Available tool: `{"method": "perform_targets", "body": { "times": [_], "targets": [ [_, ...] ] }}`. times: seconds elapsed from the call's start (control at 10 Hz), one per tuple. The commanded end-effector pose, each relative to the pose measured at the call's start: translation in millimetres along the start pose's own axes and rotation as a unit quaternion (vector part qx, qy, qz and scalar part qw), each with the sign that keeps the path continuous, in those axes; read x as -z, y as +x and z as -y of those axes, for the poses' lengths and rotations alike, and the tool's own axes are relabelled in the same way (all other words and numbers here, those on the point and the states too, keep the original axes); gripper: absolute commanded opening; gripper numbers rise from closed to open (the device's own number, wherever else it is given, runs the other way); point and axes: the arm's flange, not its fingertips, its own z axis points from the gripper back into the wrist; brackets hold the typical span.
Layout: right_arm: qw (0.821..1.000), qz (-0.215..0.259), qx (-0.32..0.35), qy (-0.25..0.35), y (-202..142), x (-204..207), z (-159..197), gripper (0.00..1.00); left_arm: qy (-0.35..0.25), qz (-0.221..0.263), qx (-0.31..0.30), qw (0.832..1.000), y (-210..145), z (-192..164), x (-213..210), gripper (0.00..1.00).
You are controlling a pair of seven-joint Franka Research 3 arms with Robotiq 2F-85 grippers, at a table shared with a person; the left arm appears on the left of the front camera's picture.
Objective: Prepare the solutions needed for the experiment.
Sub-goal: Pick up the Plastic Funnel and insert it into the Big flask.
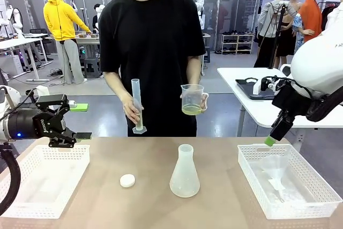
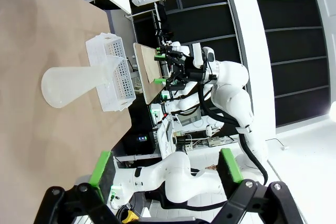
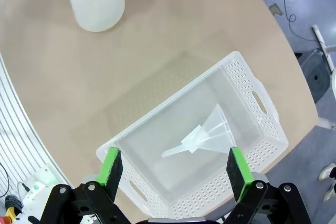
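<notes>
The person across the table holds a clear beaker (image 1: 193,100) with the pale yellow-green solutions (image 1: 192,110) in its bottom. Their other hand grips an upright graduated cylinder (image 1: 137,105). An empty conical flask (image 1: 185,173) (image 2: 68,84) (image 3: 95,2) stands mid-table, with a small white cap (image 1: 127,181) to its left. My left gripper (image 1: 80,122) (image 2: 165,169) hovers open above the left basket, pointing toward the middle. Over the right basket's far corner hangs my right gripper (image 1: 270,141) (image 3: 173,169), open and empty, with a clear funnel (image 3: 206,134) (image 1: 276,178) lying below it.
A white perforated basket (image 1: 45,154) sits at the table's left, and another one (image 1: 252,172) (image 3: 252,94) (image 2: 113,72) at the right holds the funnel. Bare tabletop lies around the flask and cap. A second white table stands behind on the right.
</notes>
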Motion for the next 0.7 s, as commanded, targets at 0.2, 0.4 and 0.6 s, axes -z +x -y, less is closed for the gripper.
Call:
{"method": "perform_targets", "body": {
  "times": [0.2,0.4,0.6],
  "targets": [
    [0.990,-0.058,-0.131,0.010,-9.8,9.8,22.2,1.00,-0.009,0.001,-0.007,1.000,0.1,2.0,1.0,1.00],
    [0.973,-0.095,-0.203,0.052,-17.9,14.7,43.6,1.00,-0.009,0.001,-0.007,1.000,0.1,2.0,1.0,1.00],
    [0.964,-0.115,-0.229,0.067,-22.2,28.7,66.2,1.00,-0.009,0.001,-0.007,1.000,0.1,2.0,1.0,1.00]
  ]
}}
